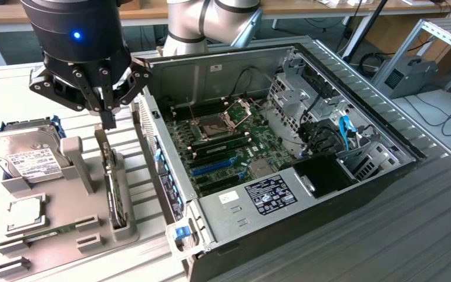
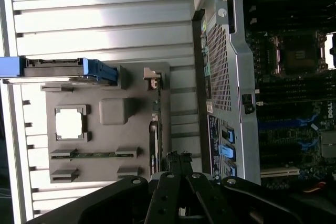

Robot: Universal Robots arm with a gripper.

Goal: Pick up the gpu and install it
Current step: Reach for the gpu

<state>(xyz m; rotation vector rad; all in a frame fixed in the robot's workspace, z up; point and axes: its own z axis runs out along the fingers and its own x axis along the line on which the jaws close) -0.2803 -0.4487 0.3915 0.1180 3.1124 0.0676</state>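
Exterior view, left to right.

- Left edge of frame: hard drive in a blue carrier. It has a white label whose print is too small to read.
- Lower left: processor chip and RAM stick, both seated in the grey holder.
- Upper left: gripper, fingers pressed together with nothing between them. The tips point down just above the far end of the gpu; whether they touch cannot be told.
- Left of centre: the gpu stands on its edge in the holder's slot, below the gripper and just beside the computer case. Its long axis runs from the gripper towards the frame's lower edge, thin edge up.
- Centre to right: the case, side open, motherboard exposed. The black-and-white sticker is unreadable.
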